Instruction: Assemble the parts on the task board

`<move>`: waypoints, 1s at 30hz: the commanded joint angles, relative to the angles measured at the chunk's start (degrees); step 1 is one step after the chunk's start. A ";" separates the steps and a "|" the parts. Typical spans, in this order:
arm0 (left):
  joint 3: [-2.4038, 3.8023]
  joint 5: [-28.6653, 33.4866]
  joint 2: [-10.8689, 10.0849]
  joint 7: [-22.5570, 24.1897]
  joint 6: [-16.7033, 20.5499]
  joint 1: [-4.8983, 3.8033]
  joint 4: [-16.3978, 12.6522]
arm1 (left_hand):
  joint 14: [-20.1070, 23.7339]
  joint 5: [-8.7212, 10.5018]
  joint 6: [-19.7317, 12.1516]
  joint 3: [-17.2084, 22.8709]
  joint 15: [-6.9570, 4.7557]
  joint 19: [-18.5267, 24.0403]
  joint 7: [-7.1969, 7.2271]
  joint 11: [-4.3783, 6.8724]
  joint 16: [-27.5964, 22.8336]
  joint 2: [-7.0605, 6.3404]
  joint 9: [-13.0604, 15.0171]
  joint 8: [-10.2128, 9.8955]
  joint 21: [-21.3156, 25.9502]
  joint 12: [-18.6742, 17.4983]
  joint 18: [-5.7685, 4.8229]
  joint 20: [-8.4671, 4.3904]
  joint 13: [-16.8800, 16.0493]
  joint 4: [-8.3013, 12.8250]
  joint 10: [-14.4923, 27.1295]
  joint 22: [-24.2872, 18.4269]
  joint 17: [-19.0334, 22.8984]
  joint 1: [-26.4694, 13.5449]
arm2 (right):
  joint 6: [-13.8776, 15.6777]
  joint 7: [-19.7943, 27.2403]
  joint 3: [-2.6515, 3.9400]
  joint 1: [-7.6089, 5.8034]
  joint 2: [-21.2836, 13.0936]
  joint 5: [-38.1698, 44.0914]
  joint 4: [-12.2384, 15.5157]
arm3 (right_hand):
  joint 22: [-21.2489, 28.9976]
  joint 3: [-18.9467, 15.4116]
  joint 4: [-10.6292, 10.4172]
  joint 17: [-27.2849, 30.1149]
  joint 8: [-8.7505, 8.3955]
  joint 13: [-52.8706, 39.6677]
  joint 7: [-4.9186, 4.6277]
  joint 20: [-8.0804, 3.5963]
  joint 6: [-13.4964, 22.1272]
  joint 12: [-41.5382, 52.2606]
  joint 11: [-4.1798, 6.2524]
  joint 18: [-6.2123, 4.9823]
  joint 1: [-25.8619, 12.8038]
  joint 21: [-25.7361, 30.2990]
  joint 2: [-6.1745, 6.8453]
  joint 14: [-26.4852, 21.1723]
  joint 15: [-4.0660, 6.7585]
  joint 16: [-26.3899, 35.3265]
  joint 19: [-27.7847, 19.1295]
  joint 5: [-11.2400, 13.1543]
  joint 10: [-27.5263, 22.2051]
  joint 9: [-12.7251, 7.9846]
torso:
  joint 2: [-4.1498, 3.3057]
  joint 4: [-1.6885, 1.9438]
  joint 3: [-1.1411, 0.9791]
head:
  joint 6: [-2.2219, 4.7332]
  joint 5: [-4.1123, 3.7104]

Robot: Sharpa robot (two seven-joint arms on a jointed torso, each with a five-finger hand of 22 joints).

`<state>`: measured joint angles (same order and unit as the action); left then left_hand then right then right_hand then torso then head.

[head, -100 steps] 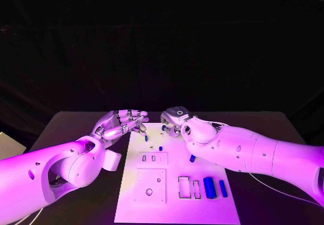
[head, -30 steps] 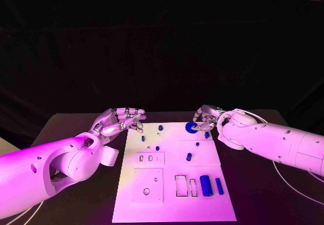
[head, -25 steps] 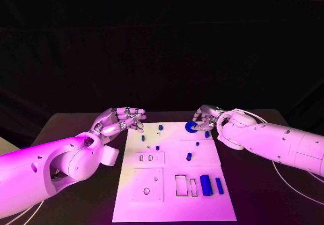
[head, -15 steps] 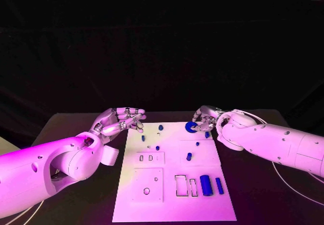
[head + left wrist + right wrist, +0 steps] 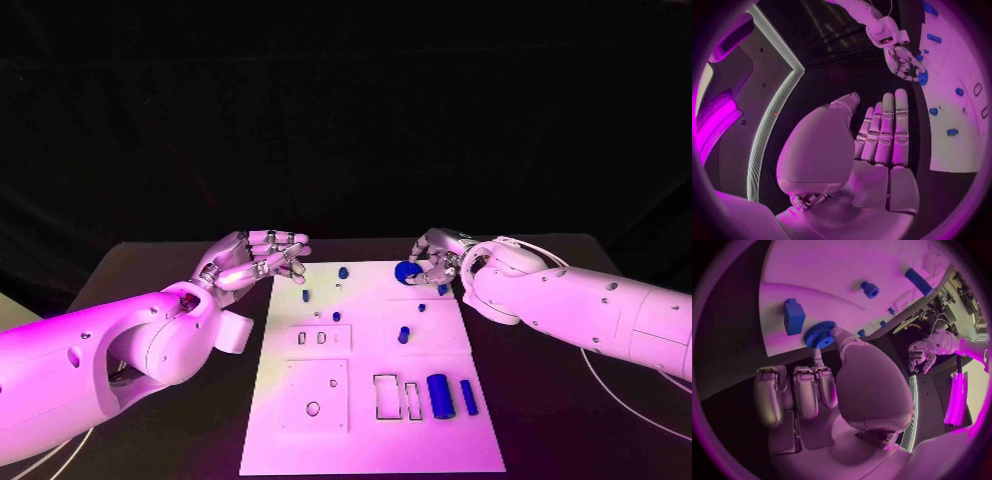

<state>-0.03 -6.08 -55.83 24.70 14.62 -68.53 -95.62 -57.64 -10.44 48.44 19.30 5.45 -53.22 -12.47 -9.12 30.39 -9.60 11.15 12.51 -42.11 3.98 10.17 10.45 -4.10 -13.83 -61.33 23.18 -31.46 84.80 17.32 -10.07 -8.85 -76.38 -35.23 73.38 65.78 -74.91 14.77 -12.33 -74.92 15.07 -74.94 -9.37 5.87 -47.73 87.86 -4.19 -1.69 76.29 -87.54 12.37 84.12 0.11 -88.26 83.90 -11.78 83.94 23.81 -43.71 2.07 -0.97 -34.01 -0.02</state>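
The right robot hand pinches a blue gear over the far right corner of the board. The left robot hand hovers at the far left corner, its fingers nearly straight and holding nothing. The gear looks light, stiff and small, so I think the toothed rim is the best place to hold it.

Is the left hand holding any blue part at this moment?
No: in the left wrist view the left hand has its fingers straight and nothing in them, and it hangs beside the task board.

Head camera overlooks task board; wrist cameras close.
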 commanded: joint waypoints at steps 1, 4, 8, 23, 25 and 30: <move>0.04 -0.15 0.20 -0.03 -0.93 -0.08 0.03 | 0.43 0.20 -0.46 0.32 -0.11 0.57 -0.03 0.05 0.38 -0.11 0.08 0.02 -0.20 -0.35 0.13 -0.02 0.07 0.05 0.48 0.09 -0.05 0.08 | -1.43 0.79 -0.07 0.11 0.11 -0.29 -0.22 | -12.52 -0.42 -0.09 -10.00 -0.30 -12.65 -0.01 0.46 0.33 -0.05 -0.43 0.99 -0.41 -0.36 0.04 4.84 -0.48 -0.33 4.58 -0.29 3.82 -0.09 | 0.00 -0.01 0.05 | 0.11 -0.09; 0.04 -0.16 0.27 -0.08 -0.94 -0.07 0.10 | 0.43 0.20 -0.46 0.32 -0.11 0.57 -0.03 0.05 0.38 -0.11 0.08 0.02 -0.20 -0.35 0.13 -0.02 0.07 0.05 0.48 0.09 -0.05 0.08 | -1.49 0.72 -0.07 0.11 0.20 -0.34 -0.43 | -12.49 -0.48 -0.13 -10.03 -0.31 -12.63 -0.02 0.46 0.34 -0.07 -0.43 0.98 -0.41 -0.34 0.03 4.85 -0.48 -0.34 4.57 -0.29 3.80 -0.10 | 0.00 -0.04 0.05 | 0.13 -0.17; 0.04 -0.17 0.33 -0.12 -0.96 -0.07 0.10 | 0.46 0.21 -0.51 0.36 -0.09 0.64 -0.08 0.02 0.38 -0.07 0.08 0.00 -0.29 -0.36 0.13 0.00 0.08 0.03 0.55 0.14 -0.06 0.05 | -1.59 0.33 -0.07 0.12 0.41 0.18 -0.63 | -12.74 0.06 -0.11 -10.17 -0.03 -12.82 0.09 0.47 -0.39 0.09 -0.33 1.04 1.08 -0.53 -1.10 4.86 -0.44 -0.40 4.69 0.38 3.96 -0.07 | 0.00 -0.01 0.00 | 0.07 -0.12; 0.04 -0.17 0.36 -0.38 -1.04 -0.07 0.14 | 0.48 0.20 -0.55 0.43 -0.06 0.73 -0.11 -0.01 0.39 0.02 0.08 -0.02 -0.41 -0.35 0.13 0.02 0.08 0.03 0.62 0.22 -0.08 0.05 | 0.69 -1.00 -0.07 0.46 0.80 6.99 0.54 | -14.13 3.62 -0.51 -10.85 0.45 -14.60 1.29 -0.32 -5.59 1.71 0.65 1.41 2.41 -1.65 -2.09 4.99 0.59 -0.62 5.50 2.51 5.65 -0.47 | 0.00 0.02 -0.03 | 0.08 -0.02; 0.04 -0.17 0.35 -0.40 -1.03 -0.07 0.15 | 0.48 0.20 -0.55 0.43 -0.06 0.73 -0.11 -0.01 0.39 0.02 0.08 -0.02 -0.41 -0.35 0.13 0.02 0.08 0.03 0.62 0.22 -0.08 0.05 | 1.60 -1.42 -0.07 0.50 0.72 8.08 1.02 | -14.20 3.70 -0.53 -10.87 0.46 -14.62 1.35 -0.38 -5.76 1.72 0.71 1.43 2.40 -1.71 -2.06 5.00 0.64 -0.63 5.55 2.54 5.66 -0.49 | 0.02 0.01 -0.02 | 0.13 -0.03; 0.04 -0.17 0.34 -0.44 -1.07 -0.07 0.18 | 0.50 0.19 -0.57 0.49 -0.06 0.77 -0.11 -0.02 0.39 0.07 0.09 -0.03 -0.47 -0.34 0.14 0.03 0.08 0.05 0.65 0.26 -0.09 0.10 | 4.43 -2.66 -0.07 0.57 0.25 11.34 2.70 | -14.46 3.95 -0.52 -10.88 0.48 -14.76 1.52 -0.54 -6.20 1.86 0.87 1.51 2.47 -1.92 -1.92 5.00 0.81 -0.63 5.70 2.44 5.80 -0.54 | 0.03 0.02 0.02 | 0.17 0.03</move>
<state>-0.03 -6.09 -55.58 24.07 14.57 -68.53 -95.38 -57.64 -10.44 48.24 19.46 5.44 -52.82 -12.27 -9.12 30.39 -9.59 11.14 12.51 -42.32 3.98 10.17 10.45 -4.11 -13.66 -60.91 23.36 -31.50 84.80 19.41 -11.27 -8.89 -75.89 -34.88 80.22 68.01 -74.94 18.36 -12.73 -74.91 15.34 -74.92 -7.84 5.83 -53.38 89.40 -3.79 -0.80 78.71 -89.20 9.97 84.13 0.54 -88.70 83.93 -9.39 83.94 23.18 -43.67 2.08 -0.98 -33.87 -0.02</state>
